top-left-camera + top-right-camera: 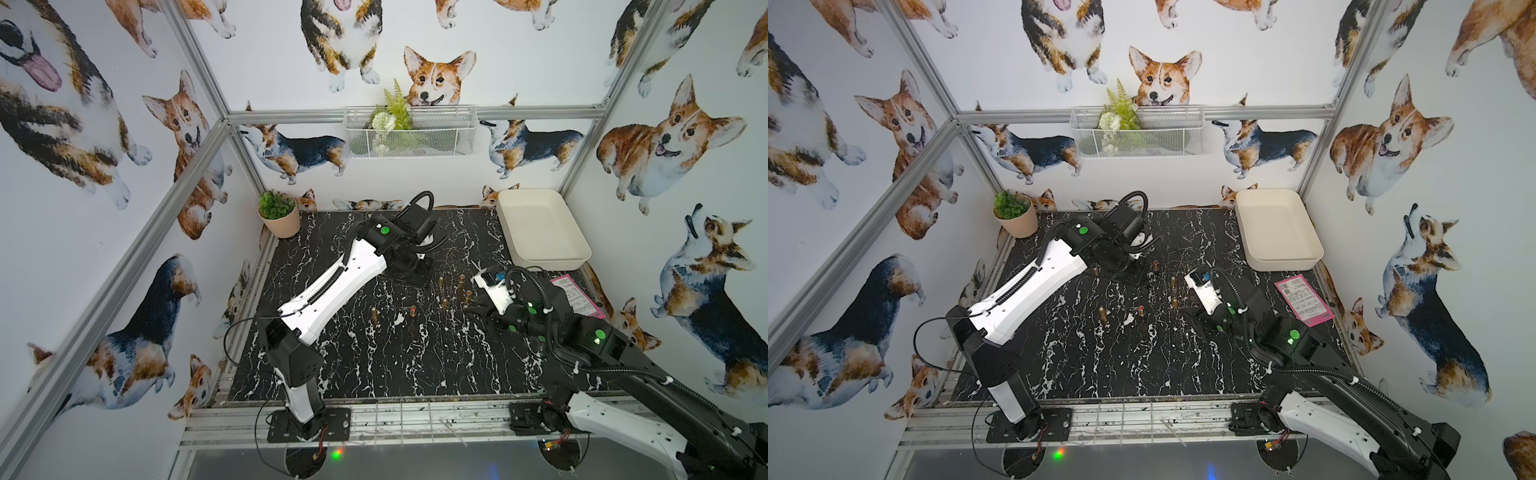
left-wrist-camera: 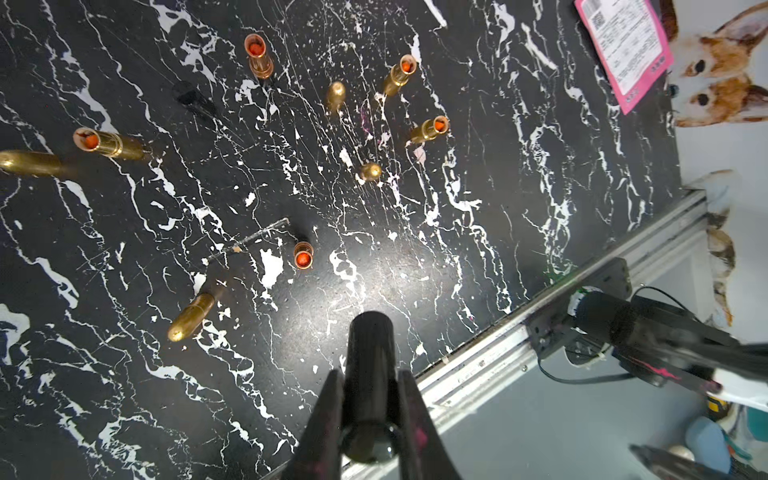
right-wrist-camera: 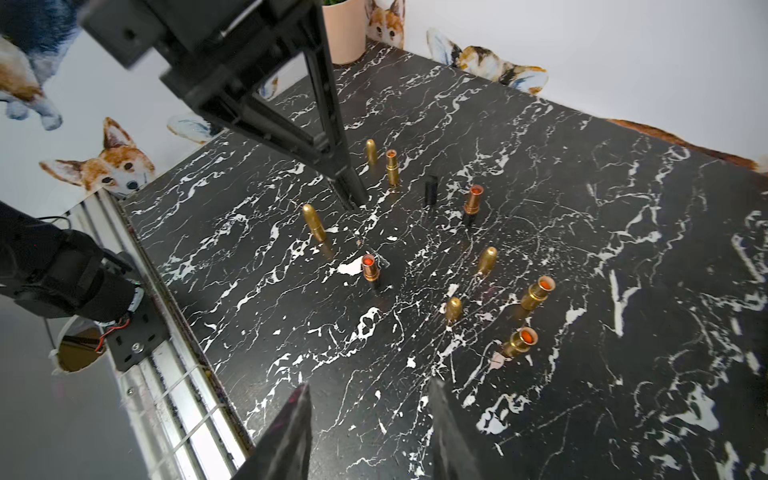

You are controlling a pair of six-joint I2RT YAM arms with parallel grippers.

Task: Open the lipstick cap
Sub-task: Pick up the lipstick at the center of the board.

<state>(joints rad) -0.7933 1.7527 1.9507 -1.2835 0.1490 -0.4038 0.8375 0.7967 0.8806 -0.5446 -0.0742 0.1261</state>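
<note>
In the left wrist view my left gripper [image 2: 370,374] is shut on a black lipstick tube [image 2: 370,349], which sticks out past the fingertips; I cannot tell whether its cap is on. The right wrist view shows those fingers [image 3: 347,183] pointing down at the black marble table [image 3: 582,232]. Several open gold lipsticks [image 2: 110,143] with orange sticks and loose gold caps [image 2: 191,318] stand around. A copper lipstick [image 3: 370,268] and a black cap [image 3: 431,189] stand nearby. My right gripper [image 3: 370,384] hangs open over bare table, right of the cluster in a top view [image 1: 476,309].
A white tray [image 1: 540,228] sits at the back right, with a pink paper [image 1: 577,297] in front of it. A potted plant [image 1: 278,214] stands at the back left. A wire basket [image 1: 411,131] hangs on the back wall. A metal rail [image 1: 415,419] runs along the table's front edge.
</note>
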